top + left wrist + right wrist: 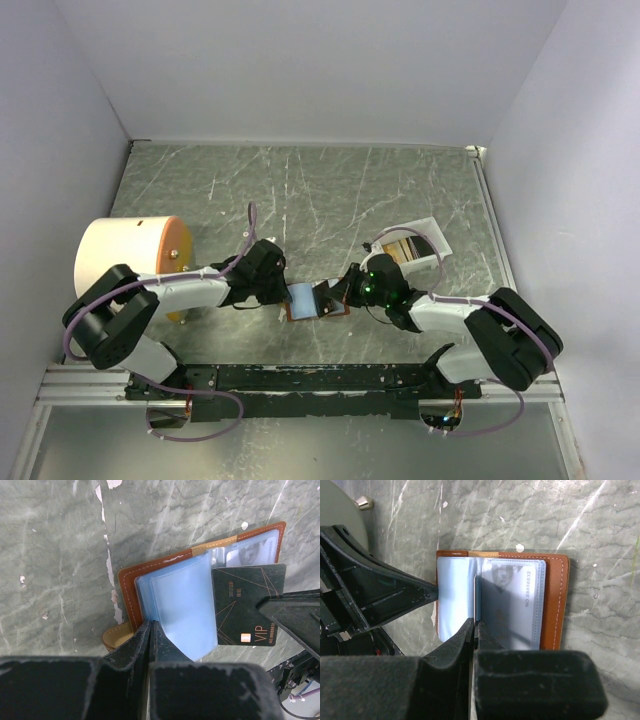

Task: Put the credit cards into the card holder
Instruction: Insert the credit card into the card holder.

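Observation:
The card holder [301, 300] lies open on the table between both grippers, brown leather [127, 587] with light-blue sleeves [182, 605]. My left gripper [151, 625] is shut on the near edge of its blue sleeves; it also shows in the top view [284, 297]. My right gripper [474, 622] is shut on a dark VIP credit card [245, 605], which stands edge-on [477, 597] over the open holder [555, 605]. Another card [512, 600] sits in a clear sleeve on the right page. More cards [405, 245] lie in the white tray.
A white tray [440, 243] stands behind the right arm. A large white cylinder with an orange face [125, 260] lies at the left beside the left arm. Grey walls enclose the table on three sides.

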`<state>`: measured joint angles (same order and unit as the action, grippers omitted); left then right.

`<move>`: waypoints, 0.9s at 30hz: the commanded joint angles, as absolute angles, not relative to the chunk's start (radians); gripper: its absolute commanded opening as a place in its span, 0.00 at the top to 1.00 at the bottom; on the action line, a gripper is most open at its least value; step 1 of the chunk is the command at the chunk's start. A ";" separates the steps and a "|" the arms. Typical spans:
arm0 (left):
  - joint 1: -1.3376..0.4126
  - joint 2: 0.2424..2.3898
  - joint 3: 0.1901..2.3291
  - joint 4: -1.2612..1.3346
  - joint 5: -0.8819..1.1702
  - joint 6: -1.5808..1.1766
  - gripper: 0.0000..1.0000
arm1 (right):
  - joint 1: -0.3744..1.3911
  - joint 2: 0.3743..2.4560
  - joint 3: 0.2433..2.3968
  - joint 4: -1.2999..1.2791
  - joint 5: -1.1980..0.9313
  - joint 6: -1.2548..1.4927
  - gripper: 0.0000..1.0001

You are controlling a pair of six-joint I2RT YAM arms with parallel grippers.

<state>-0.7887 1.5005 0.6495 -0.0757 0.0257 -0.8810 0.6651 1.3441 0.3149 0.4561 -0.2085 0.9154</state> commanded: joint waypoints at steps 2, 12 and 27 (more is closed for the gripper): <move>-0.787 1.556 0.641 -0.141 -0.040 -0.845 0.89 | 0.666 1.344 0.333 0.487 -0.234 0.889 1.00; -0.785 1.573 0.659 -0.171 -0.057 -0.842 0.89 | 0.661 1.399 0.325 0.544 -0.247 0.871 1.00; -0.784 1.553 0.689 -0.243 -0.091 -0.819 0.88 | 0.657 1.363 0.291 0.609 -0.281 0.907 1.00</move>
